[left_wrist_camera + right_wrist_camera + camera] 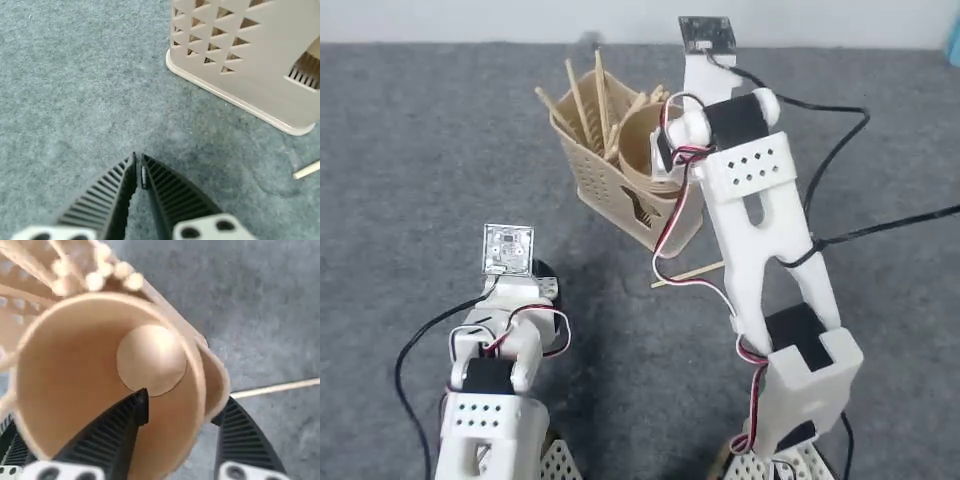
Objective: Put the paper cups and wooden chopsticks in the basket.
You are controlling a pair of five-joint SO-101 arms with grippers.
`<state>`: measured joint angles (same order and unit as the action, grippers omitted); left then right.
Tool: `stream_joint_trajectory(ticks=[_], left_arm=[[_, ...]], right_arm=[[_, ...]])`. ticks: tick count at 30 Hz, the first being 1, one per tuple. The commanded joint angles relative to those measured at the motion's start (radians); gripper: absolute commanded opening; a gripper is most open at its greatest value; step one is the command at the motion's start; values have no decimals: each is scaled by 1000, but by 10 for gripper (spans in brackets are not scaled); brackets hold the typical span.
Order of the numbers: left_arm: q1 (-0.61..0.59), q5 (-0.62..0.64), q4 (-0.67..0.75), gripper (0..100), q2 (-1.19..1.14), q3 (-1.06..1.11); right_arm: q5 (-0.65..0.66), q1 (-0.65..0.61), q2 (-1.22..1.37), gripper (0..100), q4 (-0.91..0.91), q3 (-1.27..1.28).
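A beige slotted basket [620, 195] stands on the grey carpet with several wooden chopsticks [585, 100] leaning in it. My right gripper [185, 405] is over the basket, closing on the wall of a paper cup [95, 385], one finger inside and one outside. The cup [642, 140] sits tilted in the basket's right part, and a second rim [216, 377] shows just behind it. One loose chopstick [690, 272] lies on the carpet right of the basket. My left gripper [138, 162] is shut and empty, low over the carpet in front of the basket [240, 55].
The left arm [505, 335] stands at the lower left, the right arm [760, 230] stretches from the lower right up to the basket. Cables trail off to the right. The loose chopstick's end [306, 170] lies near the basket's corner.
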<state>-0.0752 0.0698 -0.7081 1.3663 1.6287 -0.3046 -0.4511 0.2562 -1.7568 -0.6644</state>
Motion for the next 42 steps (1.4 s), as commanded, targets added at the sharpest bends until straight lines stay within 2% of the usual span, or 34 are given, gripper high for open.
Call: stream_joint_trajectory(ticks=[1,4,8,16,25,27,33,39,42], left_arm=[[-2,-9,-2,13,-5,-16],[-2,-9,-2,13,-5,-16],[-2,-9,-2,13,-5,-16],[-2,-9,-2,13,-5,-16],[-2,-9,-2,13,-5,-16],[-2,-9,-2,13,-5,-16],[-2,-9,-2,14,-5,-18],[-2,-9,-2,14,-5,-22],[-2,-9,-2,14,-5,-22]], right_arm=[[-12,24,19,213,-31,-3],[-11,41,76,186,-18,-5],[14,87,131,3,76,-14],[242,101,145,7,240,-158],[258,87,216,11,249,-176],[261,99,225,32,249,-176],[256,97,226,261,196,-293],[253,84,229,278,142,-456],[204,81,219,278,90,-534]])
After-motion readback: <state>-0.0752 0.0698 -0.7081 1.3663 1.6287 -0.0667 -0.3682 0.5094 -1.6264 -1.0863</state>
